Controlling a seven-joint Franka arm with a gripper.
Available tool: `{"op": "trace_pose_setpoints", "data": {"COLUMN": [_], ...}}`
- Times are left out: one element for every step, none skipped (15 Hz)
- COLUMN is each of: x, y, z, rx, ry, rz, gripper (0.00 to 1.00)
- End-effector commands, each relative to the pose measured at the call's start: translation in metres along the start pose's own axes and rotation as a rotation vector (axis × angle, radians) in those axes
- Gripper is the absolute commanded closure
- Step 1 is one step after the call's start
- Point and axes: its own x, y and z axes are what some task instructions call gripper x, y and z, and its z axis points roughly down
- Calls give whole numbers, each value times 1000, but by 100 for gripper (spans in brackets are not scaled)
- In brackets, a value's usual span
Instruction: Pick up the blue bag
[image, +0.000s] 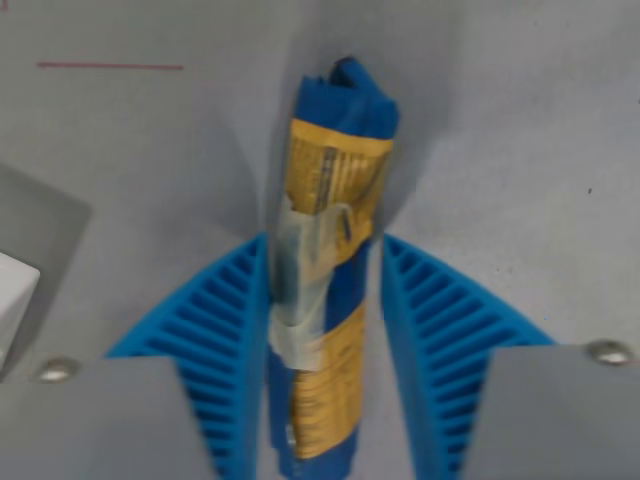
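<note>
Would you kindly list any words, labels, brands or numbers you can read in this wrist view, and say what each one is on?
No text can be read.
Blue bag: its yellow label carries dark print, too blurred to read.
Gripper: its ribbed blue fingers bear no marking.
Grey surface: a thin red line only, no writing.

The tool (325, 330) has two blue fingers with ribs on their outer sides. One finger (215, 340) is on the wrist view's left and the other finger (440, 330) is on the wrist view's right. Both fingers point up in the picture and get thinner toward their tips. The left finger's inner edge touches the thing between them. The right finger's inner edge is very close to it, with a thin gap showing. Two gray blocks sit at the base of the fingers, each with a shiny screw (608, 351) on top.
</note>
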Motion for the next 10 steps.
{"op": "trace_pose_setpoints", "data": {"x": [-5,-5,-5,-5,-5,-5,-5,-6,-8,-10], "y": [-1,-1,-1,-1,-1,-1,0,1,1,2], "z": [-1,-1,-1,-1,-1,-1,-6,-11,-15,-20], "rx": [51,51,51,51,51,51,51,51,52,52], "ry": [106,106,106,106,106,106,105,104,98,92], "rz": [-13,-13,-13,-13,-13,-13,-13,-14,-14,-14], "gripper": [100,100,100,100,100,100,100,100,100,100]}}
